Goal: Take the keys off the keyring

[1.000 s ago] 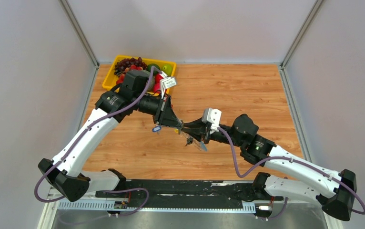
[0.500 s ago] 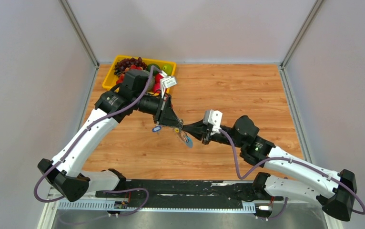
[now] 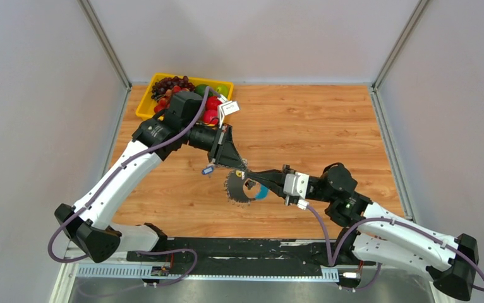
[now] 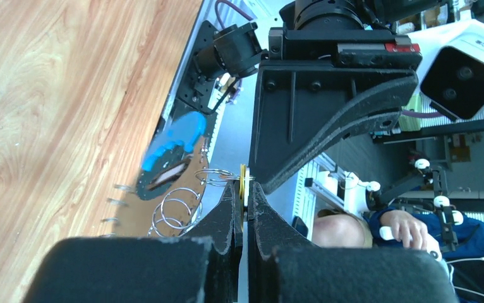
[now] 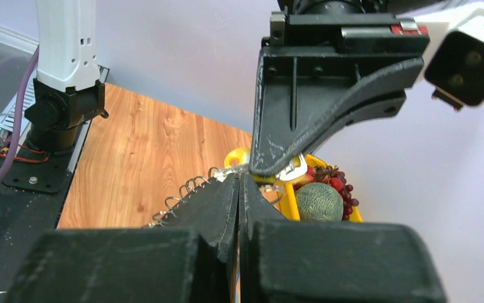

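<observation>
Mid-table (image 3: 328, 126), a little toward 7 o'clock of centre, both arms meet tip to tip.

- Right arm (image 3: 385, 227): has swung its forearm down and rolled the wrist since a second ago. It now reaches in from 4 o'clock.
- Left arm (image 3: 126, 170): barely shifted, reaches in from 11 o'clock.
- Fruit tray (image 3: 143, 106): at the 11 o'clock corner, same place.
- Keyring (image 3: 238, 188): edge-on and dangling a second ago, now turned flat to the top camera. It hangs just at 6 o'clock of the meeting tips, with the blue strap (image 3: 262, 193) on its 3 o'clock arc.
- Keys (image 3: 229, 189): all strung. None off.
- Left gripper (image 4: 244, 192): jaws pressed tight on the keyring, with a yellow tag (image 4: 244, 180) at the tips.
- Right gripper (image 5: 239, 180): part open a second ago, now clamped to a slit right against the left tips. Cannot tell which ring or key it pinches.
- Blue-tagged key (image 3: 207, 170): small, sits at 9 o'clock of the left tips.

Judgement: the second grip is only just made. With the keyring braced from two sides, working a key off can begin, but removal itself has not started.
</observation>
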